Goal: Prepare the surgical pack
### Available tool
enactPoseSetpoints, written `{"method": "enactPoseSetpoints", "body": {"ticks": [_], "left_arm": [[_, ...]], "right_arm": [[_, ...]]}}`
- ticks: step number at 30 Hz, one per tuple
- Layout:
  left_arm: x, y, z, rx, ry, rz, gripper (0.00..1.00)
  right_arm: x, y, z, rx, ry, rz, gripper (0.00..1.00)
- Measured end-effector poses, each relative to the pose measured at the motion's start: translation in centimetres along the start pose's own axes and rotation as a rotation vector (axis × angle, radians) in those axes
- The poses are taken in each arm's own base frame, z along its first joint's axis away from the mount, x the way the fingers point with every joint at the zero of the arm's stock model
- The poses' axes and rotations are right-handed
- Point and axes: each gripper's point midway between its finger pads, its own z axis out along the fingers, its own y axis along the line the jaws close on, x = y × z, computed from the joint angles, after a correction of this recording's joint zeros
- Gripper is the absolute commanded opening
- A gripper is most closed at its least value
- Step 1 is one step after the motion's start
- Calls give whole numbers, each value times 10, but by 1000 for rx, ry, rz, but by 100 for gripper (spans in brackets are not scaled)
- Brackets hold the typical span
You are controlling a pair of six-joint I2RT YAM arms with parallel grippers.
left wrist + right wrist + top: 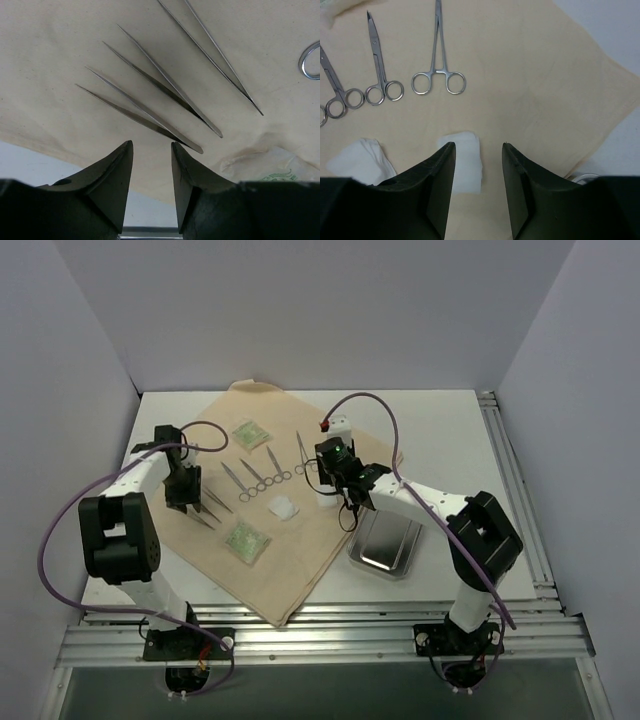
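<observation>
Left wrist view shows you the left claw (151, 146) half spread with nothing between its fingers, hanging over the tan cloth (60, 45) near its edge. The nearest tweezers (175, 137) lie just ahead. Their long axis slants from the upper left of the frame down to the lower right, so the joined end sits just past the fingertip at frame right, off the gap's centre line. You would likely need to shift right and turn the wrist across that slant before any pinch. In the right wrist view the right claw (479, 146) is likewise part-open and empty. The white gauze pad (469, 150) lies at bottom centre, mostly in the left half of the gap and partly hidden behind the finger at frame left. In the top external view the steel tray (388, 543) sits by the cloth's right edge, to the lower right of that claw, so your right arm is much the nearer one to it.
</observation>
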Motion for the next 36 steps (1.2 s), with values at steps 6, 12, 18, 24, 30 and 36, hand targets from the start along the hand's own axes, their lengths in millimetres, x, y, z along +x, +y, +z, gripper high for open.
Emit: {"method": "enactPoseSetpoints", "body": {"ticks": [6, 12, 18, 24, 30, 36], "left_arm": [[4, 13, 8, -32, 27, -73, 44], [12, 23, 10, -39, 47, -114, 49], [13, 12, 13, 14, 54, -117, 51], [15, 6, 17, 41, 71, -159, 50], [20, 6, 25, 23, 102, -210, 50], [22, 11, 25, -20, 113, -271, 50]], "right_arm": [[-6, -3, -3, 9, -33, 14, 38], [-4, -4, -3, 12, -30, 13, 38], [-3, -4, -3, 18, -30, 10, 38], [2, -7, -3, 34, -25, 7, 38], [5, -9, -3, 51, -21, 5, 38], [7, -8, -4, 57, -20, 2, 37]]}}
